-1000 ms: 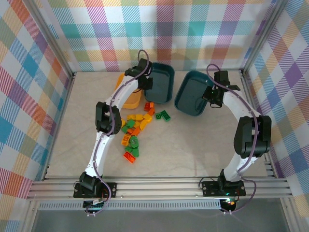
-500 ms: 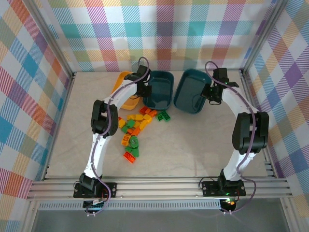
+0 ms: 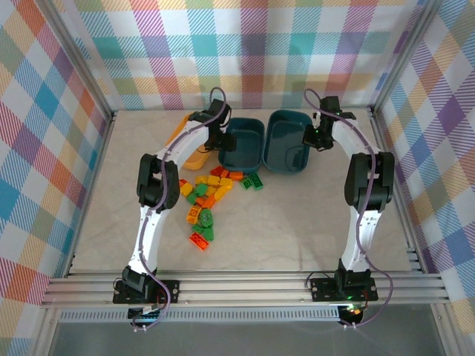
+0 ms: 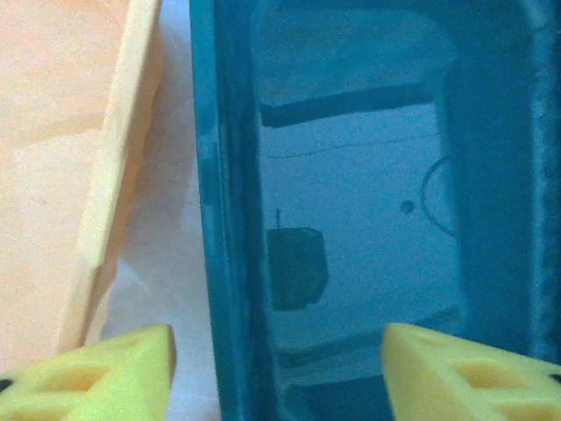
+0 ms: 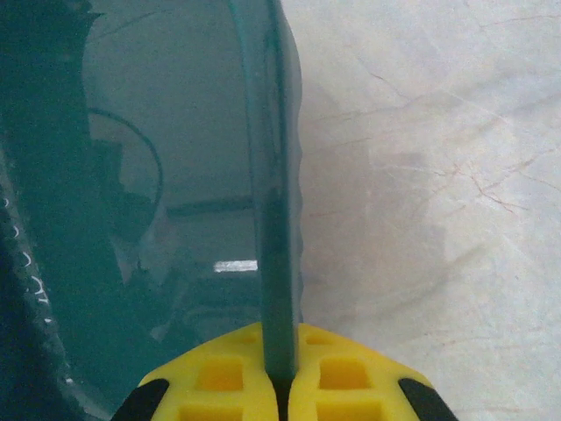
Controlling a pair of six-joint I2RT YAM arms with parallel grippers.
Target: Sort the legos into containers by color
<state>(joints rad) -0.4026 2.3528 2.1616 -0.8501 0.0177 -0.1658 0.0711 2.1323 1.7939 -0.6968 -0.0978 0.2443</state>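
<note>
Left gripper (image 4: 279, 338) is seen with its jaws parted and nothing held: the left wall of the left teal tub (image 4: 351, 175) is straddled by the yellow pads (image 4: 96, 377), one outside the wall and one over the tub's bare floor, and no contact is seen. Right gripper (image 5: 282, 373) is clamped on the right teal tub (image 5: 272, 175), whose thin outer wall is pinched between its two pads. That tub is set just beside the left teal tub, on its right. The orange-yellow tub (image 3: 194, 158) is placed just beside the left teal tub on its left and is partly hidden under the left arm in the overhead view. The legos (image 3: 211, 196) are heaped loosely on the table (image 5: 421, 175) just in front of the left teal tub's near edge, on the side toward the arm bases. The heap's long axis is laid slantwise, from below that tub's near right corner toward the left arm's base. Sorting is judged not yet begun, since no brick is seen inside the left teal tub. From the left gripper the heap is reached by a pull back over the tub's near rim, toward the bases. The left arm is judged the nearer. The right gripper is held well apart from the heap, beyond the far side of the neighbouring tub.
</note>
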